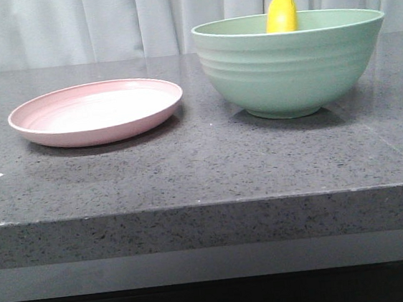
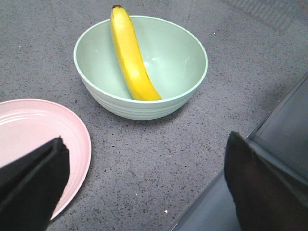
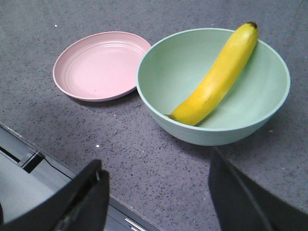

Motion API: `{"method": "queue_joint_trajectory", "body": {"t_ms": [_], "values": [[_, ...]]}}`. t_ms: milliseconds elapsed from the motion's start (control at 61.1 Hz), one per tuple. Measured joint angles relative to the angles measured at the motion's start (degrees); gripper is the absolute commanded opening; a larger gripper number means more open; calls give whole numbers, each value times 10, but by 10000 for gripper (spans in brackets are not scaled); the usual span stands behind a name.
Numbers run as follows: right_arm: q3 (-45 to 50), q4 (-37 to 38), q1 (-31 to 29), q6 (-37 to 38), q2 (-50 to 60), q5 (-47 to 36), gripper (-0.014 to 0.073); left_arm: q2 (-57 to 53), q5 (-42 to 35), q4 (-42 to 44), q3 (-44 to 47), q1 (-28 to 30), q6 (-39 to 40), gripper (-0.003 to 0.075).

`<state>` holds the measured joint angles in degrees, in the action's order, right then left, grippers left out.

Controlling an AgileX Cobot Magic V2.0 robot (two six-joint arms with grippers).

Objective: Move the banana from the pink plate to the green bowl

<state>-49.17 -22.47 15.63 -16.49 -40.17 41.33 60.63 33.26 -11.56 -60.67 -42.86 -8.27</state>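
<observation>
The yellow banana [image 1: 281, 13] lies inside the pale green bowl [image 1: 290, 69] at the table's right, one end poking above the far rim. It leans across the bowl in the left wrist view [image 2: 131, 57] and the right wrist view [image 3: 216, 77]. The pink plate [image 1: 96, 111] sits empty at the left, also in the left wrist view [image 2: 29, 139] and the right wrist view [image 3: 101, 65]. My left gripper [image 2: 144, 178] is open and empty above the table's front edge. My right gripper [image 3: 156, 192] is open and empty, also back near the front edge. Neither gripper shows in the front view.
The dark speckled stone table [image 1: 203, 165] carries the plate and bowl side by side. Its front edge [image 3: 72, 178] and the grey frame below it show in both wrist views. Pale curtains hang behind the table.
</observation>
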Motion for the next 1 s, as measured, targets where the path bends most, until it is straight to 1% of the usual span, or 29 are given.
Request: {"method": "queue_joint_trajectory", "body": {"t_ms": [442,507,573,605,687,720,753,867,933,998], "values": [[3,0,0,-1,3,0,462,0,-2,0,0,0,0,640],[3,0,0,-1,3,0,418,0,-2,0,0,0,0,640],[3,0,0,-1,3,0,334,0,-6,0,0,0,0,633],[3,0,0,-1,3,0,274,0,-7,0,0,0,0,617],[3,0,0,-1,3,0,152,0,-7,0,0,0,0,538],[3,0,0,-1,3,0,113,0,-8,0,0,0,0,488],[3,0,0,-1,3,0,50,0,-9,0,0,0,0,418],[3,0,0,-1,3,0,-76,0,-9,0,0,0,0,200],[3,0,0,-1,3,0,-65,0,-9,0,0,0,0,90],[3,0,0,-1,3,0,-69,0,-10,0,0,0,0,6]]}}
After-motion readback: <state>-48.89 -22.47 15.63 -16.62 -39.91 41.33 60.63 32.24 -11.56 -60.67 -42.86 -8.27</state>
